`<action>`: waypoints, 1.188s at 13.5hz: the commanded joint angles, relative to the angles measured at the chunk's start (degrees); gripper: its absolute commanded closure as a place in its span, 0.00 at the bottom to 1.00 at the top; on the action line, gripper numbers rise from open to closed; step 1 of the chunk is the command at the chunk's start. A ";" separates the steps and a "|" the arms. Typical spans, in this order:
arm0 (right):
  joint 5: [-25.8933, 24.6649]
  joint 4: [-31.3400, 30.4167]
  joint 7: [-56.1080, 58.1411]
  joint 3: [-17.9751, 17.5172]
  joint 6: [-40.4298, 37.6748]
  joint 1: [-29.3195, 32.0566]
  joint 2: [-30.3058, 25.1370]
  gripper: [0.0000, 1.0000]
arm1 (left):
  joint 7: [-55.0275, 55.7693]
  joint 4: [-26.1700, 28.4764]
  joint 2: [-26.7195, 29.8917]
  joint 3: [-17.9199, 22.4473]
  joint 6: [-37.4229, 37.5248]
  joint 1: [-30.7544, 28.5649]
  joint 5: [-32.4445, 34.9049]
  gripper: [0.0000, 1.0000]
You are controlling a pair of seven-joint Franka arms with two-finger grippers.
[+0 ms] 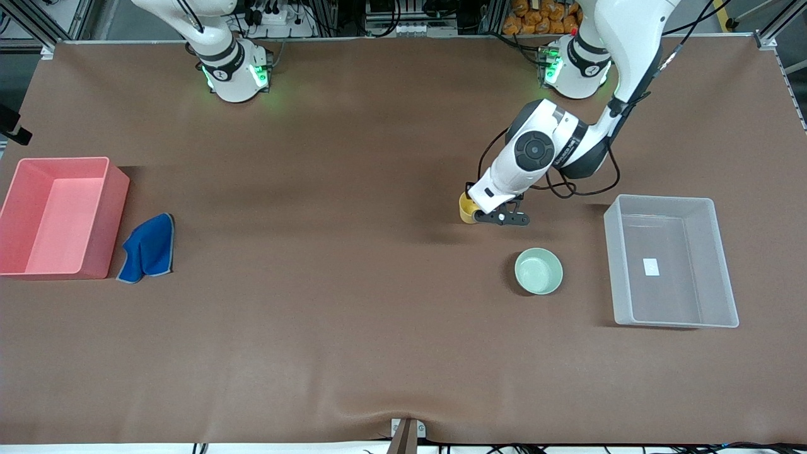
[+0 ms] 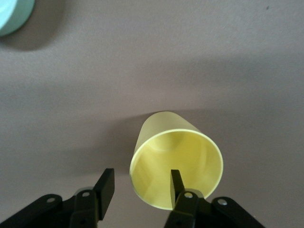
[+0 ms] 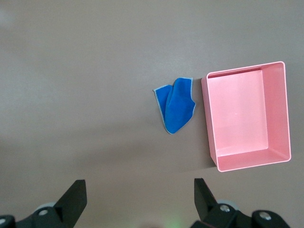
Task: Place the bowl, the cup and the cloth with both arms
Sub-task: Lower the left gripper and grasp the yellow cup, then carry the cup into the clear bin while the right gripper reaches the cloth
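The left gripper [image 1: 490, 213] is low over the table [image 1: 353, 265] at the cup [image 1: 467, 208], toward the left arm's end. In the left wrist view its jaws stand apart, one finger [image 2: 176, 183] inside the cup's [image 2: 175, 159] mouth and the other finger [image 2: 105, 185] outside the wall; they straddle the rim with a gap on the outer side, so the cup is not yet clamped. The cup stands upright on the table, and nothing shows inside it.

The bowl [image 1: 538, 271] sits on the table nearer the front camera than the cup, and apart from it. Its inside is bare. Its edge also shows in a corner of the left wrist view [image 2: 14, 16]. Beside the bowl, farther toward the left arm's end, stands a clear bin [image 1: 671, 260]; the only thing visible in it is a small white label [image 1: 650, 267] on its floor.

At the right arm's end stands a pink bin [image 1: 101, 221], with nothing in it. The cloth [image 1: 148, 249] lies crumpled on the table just beside that bin, outside it.

The right arm waits, raised. Its gripper [image 3: 140, 194] is wide open and holds nothing, hanging over bare table with the cloth [image 3: 175, 104] and pink bin [image 3: 247, 121] in its view.
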State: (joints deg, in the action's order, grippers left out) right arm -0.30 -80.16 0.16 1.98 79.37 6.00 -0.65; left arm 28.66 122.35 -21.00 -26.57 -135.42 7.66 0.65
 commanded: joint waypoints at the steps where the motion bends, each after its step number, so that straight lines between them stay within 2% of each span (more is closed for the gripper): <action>1: -0.32 1.23 -0.33 -0.57 -0.71 0.68 0.30 0.00 | 0.96 -0.53 -1.93 0.03 -2.20 0.25 0.23 0.91; 2: -0.32 1.23 -0.33 -0.57 -0.71 0.60 0.30 0.00 | 0.96 -0.62 -2.11 0.03 -2.39 0.59 0.23 1.00; 5: 0.03 1.23 -0.42 -0.66 -0.71 0.51 0.48 0.00 | 0.26 -1.23 0.86 0.38 -1.17 -0.80 0.32 1.00; 8: -0.14 1.23 -0.33 -0.66 -0.71 0.51 0.48 0.00 | -4.55 -5.61 6.13 0.29 8.81 -6.32 0.41 1.00; 10: 0.65 1.15 -0.33 -0.66 -0.36 0.68 0.74 0.00 | -11.74 -9.47 9.13 0.29 17.08 -11.94 0.50 1.00; 12: -0.22 1.15 -0.24 -0.84 0.08 -0.10 3.10 0.00 | -23.76 -13.17 10.19 0.38 24.47 -19.31 0.50 1.00; 16: -0.40 1.15 -0.16 -0.84 1.74 0.16 7.41 0.00 | -47.60 -14.06 8.36 0.47 25.21 -35.32 0.84 1.00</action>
State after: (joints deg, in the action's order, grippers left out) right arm -0.23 -80.29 0.15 1.34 80.73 5.94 4.17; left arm -11.02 108.92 -10.46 -25.16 -110.73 -21.96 0.87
